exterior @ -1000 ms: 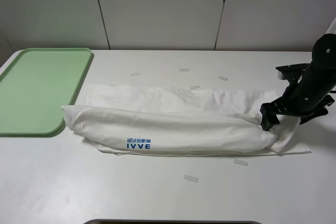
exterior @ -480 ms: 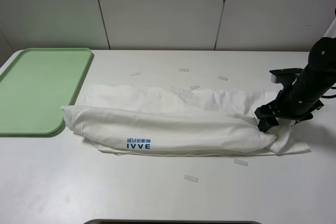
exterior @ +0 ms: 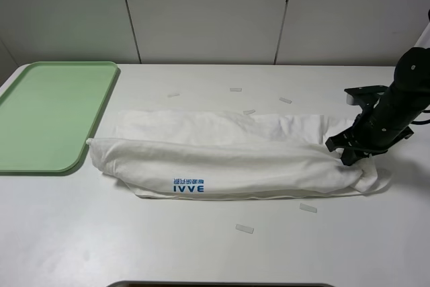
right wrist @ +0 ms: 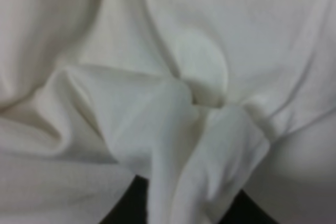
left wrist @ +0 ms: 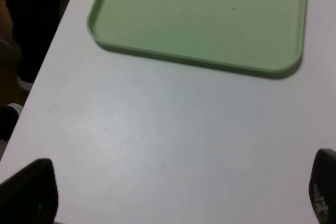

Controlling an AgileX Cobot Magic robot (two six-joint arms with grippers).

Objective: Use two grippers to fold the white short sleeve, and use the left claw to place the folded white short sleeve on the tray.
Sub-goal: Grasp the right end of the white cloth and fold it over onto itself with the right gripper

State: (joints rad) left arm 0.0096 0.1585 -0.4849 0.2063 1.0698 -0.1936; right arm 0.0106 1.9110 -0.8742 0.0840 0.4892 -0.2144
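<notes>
The white short sleeve (exterior: 228, 159) has slid right, pinched in the right end effector (exterior: 349, 153). The left end effector (left wrist: 178, 192) gapes empty.

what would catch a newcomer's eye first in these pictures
A long, rumpled white T-shirt sprawls across the middle of the table, with a small blue print near its front edge. At its right end the black right gripper pinches a bunch of the cloth. A bare pale green tray lies at the far left.
</notes>
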